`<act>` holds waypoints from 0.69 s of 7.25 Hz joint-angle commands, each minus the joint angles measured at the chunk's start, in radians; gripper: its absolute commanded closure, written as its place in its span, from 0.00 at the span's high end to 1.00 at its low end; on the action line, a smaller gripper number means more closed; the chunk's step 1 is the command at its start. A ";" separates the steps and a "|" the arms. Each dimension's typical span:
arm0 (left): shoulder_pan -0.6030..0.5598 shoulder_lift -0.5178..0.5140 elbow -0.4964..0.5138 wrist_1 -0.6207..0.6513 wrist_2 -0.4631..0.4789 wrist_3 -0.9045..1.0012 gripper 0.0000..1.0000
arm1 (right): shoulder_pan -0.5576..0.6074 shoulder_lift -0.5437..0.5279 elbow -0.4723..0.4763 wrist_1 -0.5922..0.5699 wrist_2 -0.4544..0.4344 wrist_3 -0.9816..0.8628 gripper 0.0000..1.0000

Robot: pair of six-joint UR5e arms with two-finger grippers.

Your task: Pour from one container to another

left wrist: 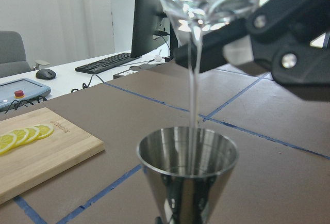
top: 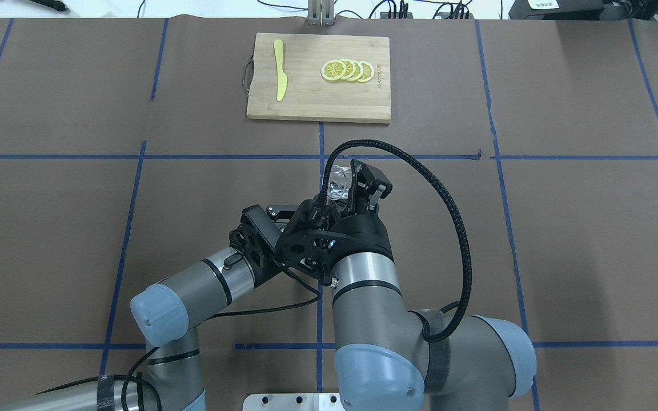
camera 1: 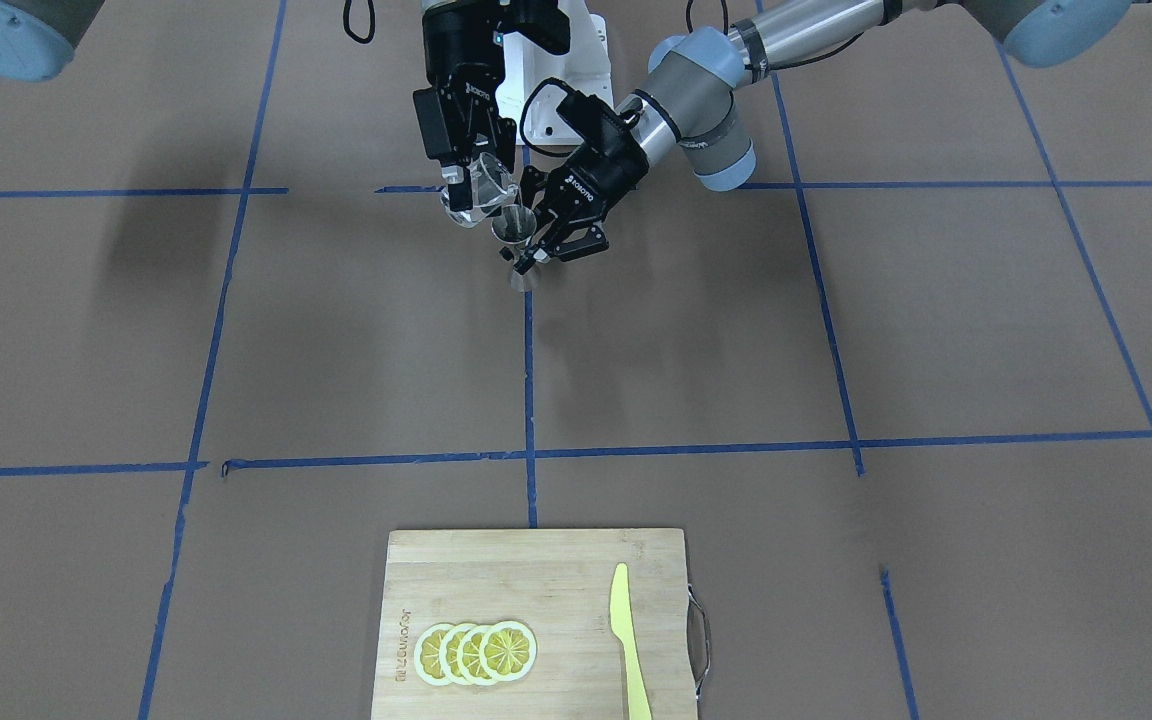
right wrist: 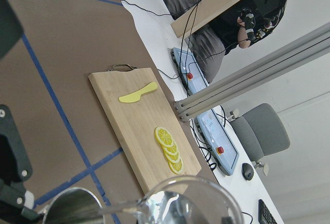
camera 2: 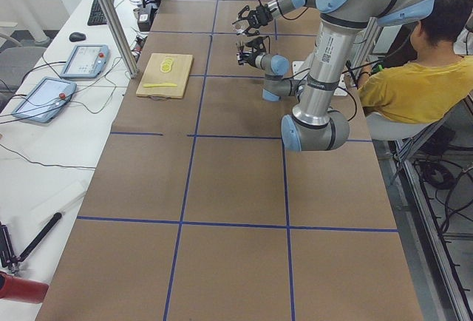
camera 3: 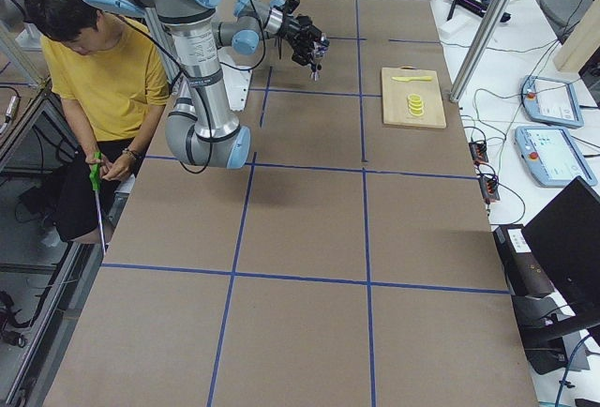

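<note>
The pour is judged to be under way and not yet finished. In the left wrist view a thin stream of clear liquid is seen falling from the lip of the glass cup into the upper cone of the steel jigger. Both vessels are held in the air over the table, near the robot's base. They are well apart from the cutting board at the far edge, on which lemon slices and a yellow knife lie. The glass cup is gripped by the right gripper, which is closed on it, and is tipped toward the jigger with its lip just above the jigger's rim. The jigger is held upright by the left gripper, which is closed about its narrow waist. What is left, as far as can be judged, is for the remainder to be emptied and the cup to be righted. How much liquid remains in the cup and how high it stands in the jigger cannot be made out. The cup's body is cut off at the top of the left wrist view, the jigger's inside shows only reflections, and its lower cone is cut off at the bottom. In the overhead view the jigger is hidden under the arms, and in the side views both vessels are too small to be read.
</note>
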 commanded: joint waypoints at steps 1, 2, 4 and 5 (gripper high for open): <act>0.000 0.000 0.002 0.000 0.000 0.000 0.00 | 0.000 -0.004 0.000 -0.001 -0.007 -0.046 0.00; 0.000 0.000 0.002 0.000 0.000 0.000 0.00 | 0.002 -0.006 0.000 -0.001 -0.011 -0.069 0.00; 0.000 0.000 0.002 0.000 -0.002 0.000 0.00 | 0.003 -0.011 0.000 -0.001 -0.018 -0.118 0.00; 0.000 0.000 0.002 0.000 -0.002 0.000 0.00 | 0.003 -0.014 0.000 -0.005 -0.040 -0.141 0.00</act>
